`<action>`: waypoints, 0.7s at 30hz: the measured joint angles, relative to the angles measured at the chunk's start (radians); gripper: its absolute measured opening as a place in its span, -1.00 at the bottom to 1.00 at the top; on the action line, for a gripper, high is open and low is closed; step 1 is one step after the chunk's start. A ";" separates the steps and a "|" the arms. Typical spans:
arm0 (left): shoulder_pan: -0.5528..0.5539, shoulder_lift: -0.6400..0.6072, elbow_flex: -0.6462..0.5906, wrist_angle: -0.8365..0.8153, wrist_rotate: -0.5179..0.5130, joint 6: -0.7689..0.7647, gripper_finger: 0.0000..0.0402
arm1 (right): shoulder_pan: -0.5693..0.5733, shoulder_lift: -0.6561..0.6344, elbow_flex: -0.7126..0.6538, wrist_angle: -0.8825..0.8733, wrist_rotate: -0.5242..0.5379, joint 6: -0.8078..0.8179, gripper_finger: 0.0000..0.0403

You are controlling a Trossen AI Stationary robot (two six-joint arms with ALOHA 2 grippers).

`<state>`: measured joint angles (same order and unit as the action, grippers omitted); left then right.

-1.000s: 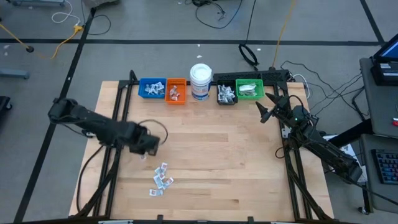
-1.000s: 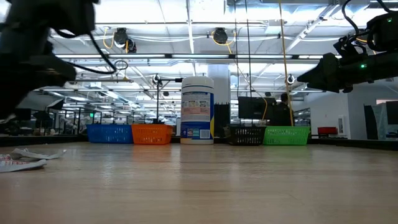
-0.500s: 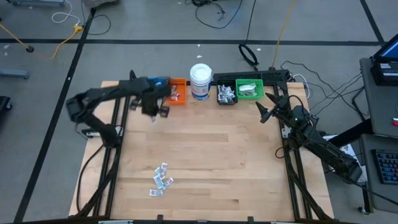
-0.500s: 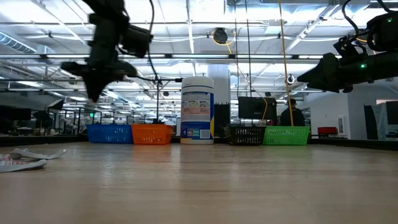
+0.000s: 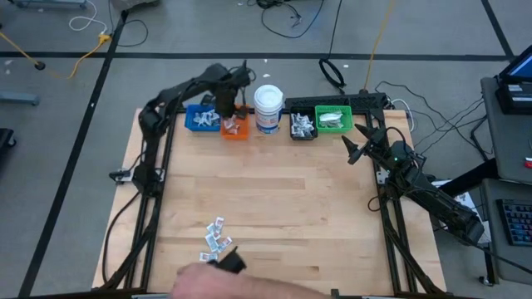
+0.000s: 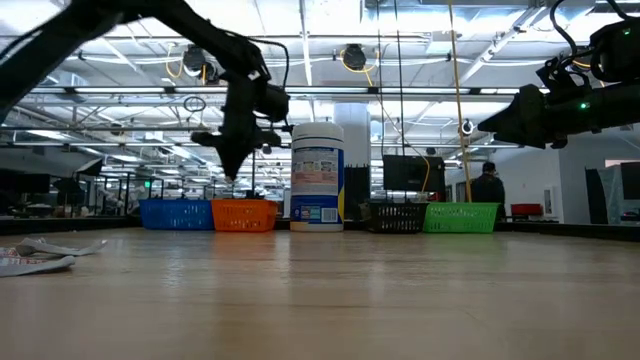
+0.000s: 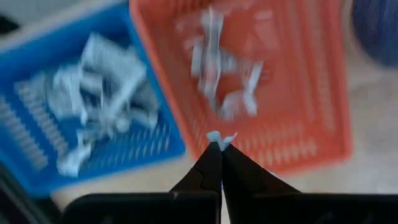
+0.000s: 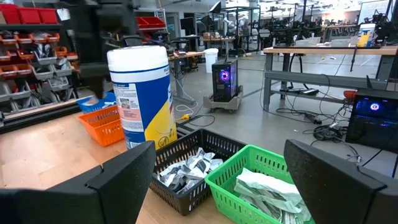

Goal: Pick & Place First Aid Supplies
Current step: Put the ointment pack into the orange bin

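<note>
Over orange bin, left gripper pinching blurred packet

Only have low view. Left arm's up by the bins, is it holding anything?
Observer: Yes. The left wrist view shows the left gripper shut on a small white packet.
Operator: Over which bin?
Observer: The orange bin. The packet tip hangs above it, not yet released.
Operator: Front edge safe to work?
Observer: Not sure. The high view shows a person's hand reaching in beside the loose packets.
</note>
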<state>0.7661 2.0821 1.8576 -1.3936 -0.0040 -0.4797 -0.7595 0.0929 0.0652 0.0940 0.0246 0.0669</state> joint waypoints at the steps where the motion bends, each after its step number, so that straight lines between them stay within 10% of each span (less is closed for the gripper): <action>1: 0.009 0.024 0.034 0.001 0.001 0.013 -1.00 | 0.000 0.000 0.000 0.000 0.000 0.000 0.75; 11: 0.032 0.101 0.153 0.011 -0.029 0.077 -0.79 | 0.000 0.000 0.000 0.000 0.000 0.000 0.75; 21: 0.042 0.099 0.152 -0.002 -0.025 0.045 -0.08 | 0.000 0.000 0.000 0.000 0.000 0.000 0.75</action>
<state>0.8078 2.1811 2.0098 -1.3956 -0.0293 -0.4345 -0.7595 0.0928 0.0650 0.0940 0.0246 0.0669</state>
